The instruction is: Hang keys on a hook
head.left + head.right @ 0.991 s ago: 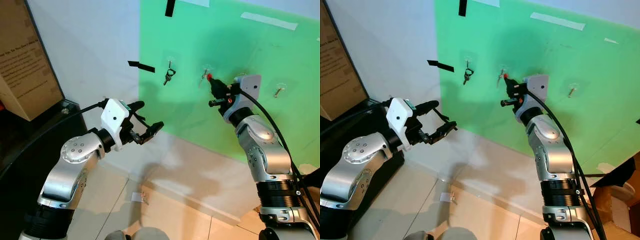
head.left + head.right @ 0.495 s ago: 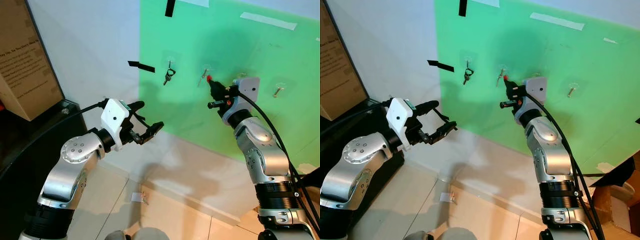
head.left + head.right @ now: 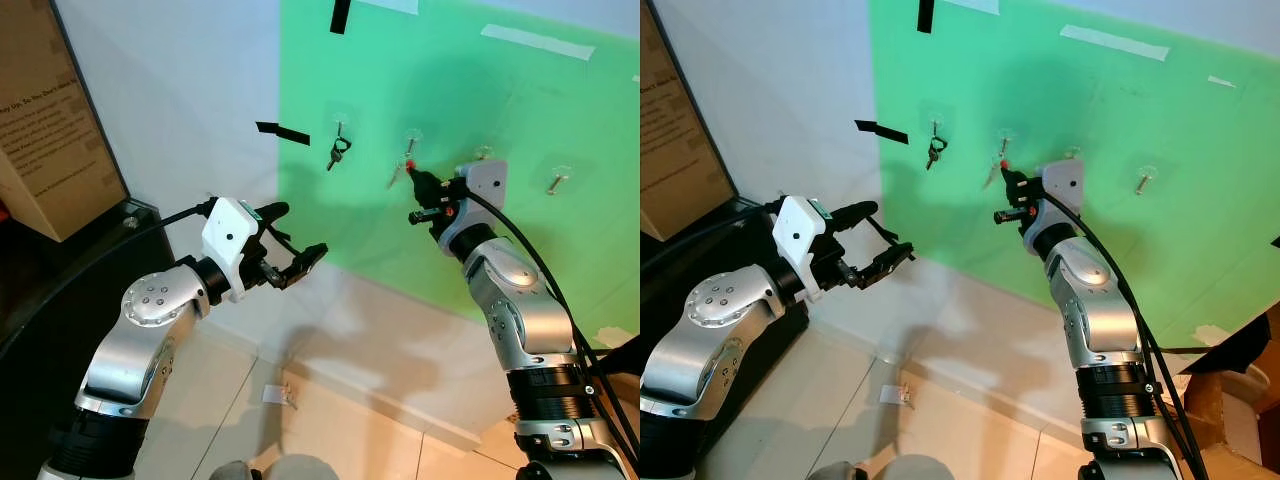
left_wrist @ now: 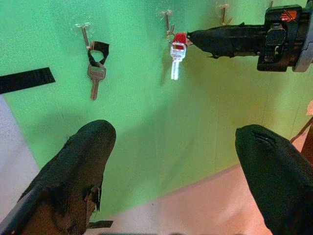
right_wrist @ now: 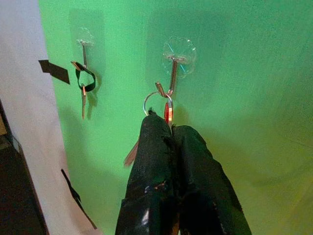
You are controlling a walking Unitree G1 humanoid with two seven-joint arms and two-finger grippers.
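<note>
Green wall (image 3: 520, 110), red-tagged key (image 4: 177, 53), claw-pinched (image 5: 168, 128)

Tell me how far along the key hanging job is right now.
Done: one key with a black strap already hangs on the leftmost hook. In hand: the right gripper is shut on the red-tagged key, its ring at the second hook. Left: seat the ring and let go. The left gripper is open, holding nothing.
</note>
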